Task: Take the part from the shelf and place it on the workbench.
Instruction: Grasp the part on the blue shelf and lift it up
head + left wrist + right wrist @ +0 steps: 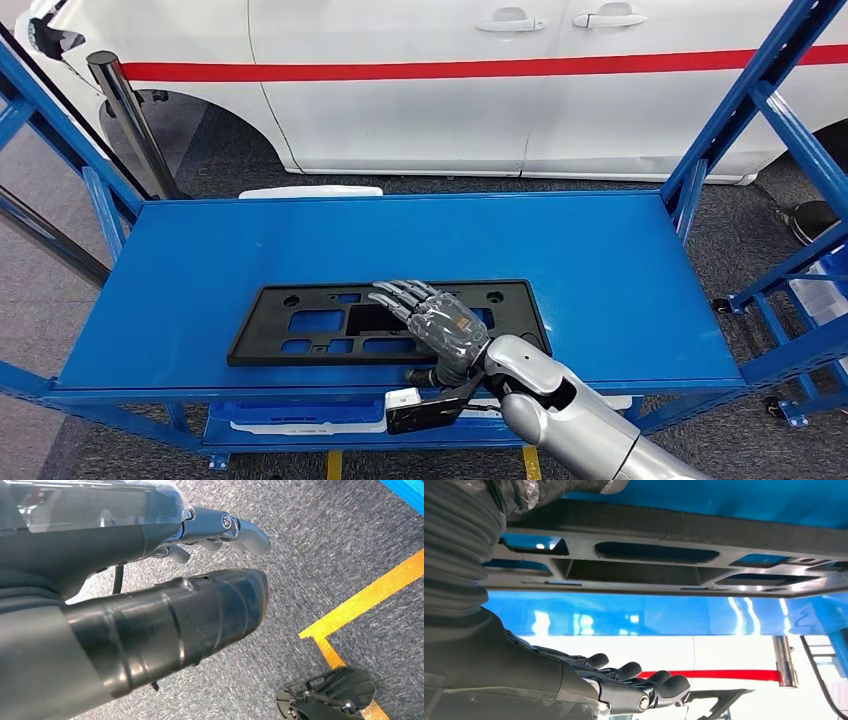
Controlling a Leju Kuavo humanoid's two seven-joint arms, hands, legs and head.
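I've got my right hand (440,322) open, fingers spread above the flat black plastic frame part (300,323) at the blue metal shelf's (620,270) six o'clock edge, lining up a grasp.

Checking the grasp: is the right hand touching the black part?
Cannot tell. Head view shows the right hand over the black part; neither contact nor gap is plain.

Car workshop: white car (480,90), blue shelving (640,260).
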